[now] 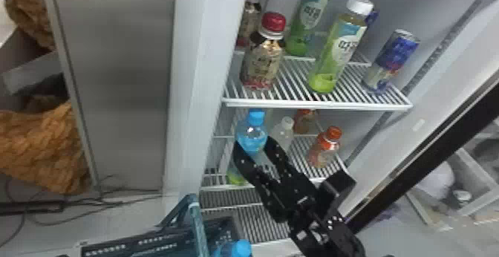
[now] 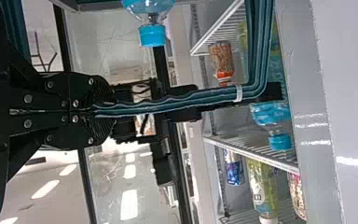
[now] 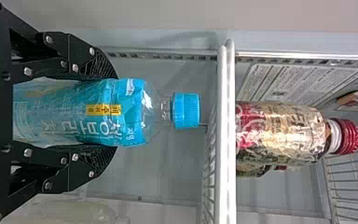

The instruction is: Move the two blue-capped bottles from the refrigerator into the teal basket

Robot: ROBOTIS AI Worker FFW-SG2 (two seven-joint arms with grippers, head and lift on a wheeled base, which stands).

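Nearest, one blue-capped bottle [image 1: 240, 249] is sitting in the teal basket [image 1: 148, 238], whose handle [image 2: 168, 105] my left gripper [image 2: 103, 111] is pinching, jaws nearly together. Beyond, my right arm [image 1: 328, 224] is slanting into the refrigerator [image 1: 202, 70]; its gripper [image 1: 253, 143] is clasping the other blue-capped bottle [image 1: 255, 132] beneath the upper shelf [image 1: 315, 105], jaws parted to bottle width.

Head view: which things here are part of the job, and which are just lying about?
Part of the job:
- blue-capped bottle between the right gripper's fingers
- second blue-capped bottle, in the teal basket
- basket handle, in the left gripper

Just there:
- red-capped bottles
- white-capped bottles
- orange-capped bottles
- blue can
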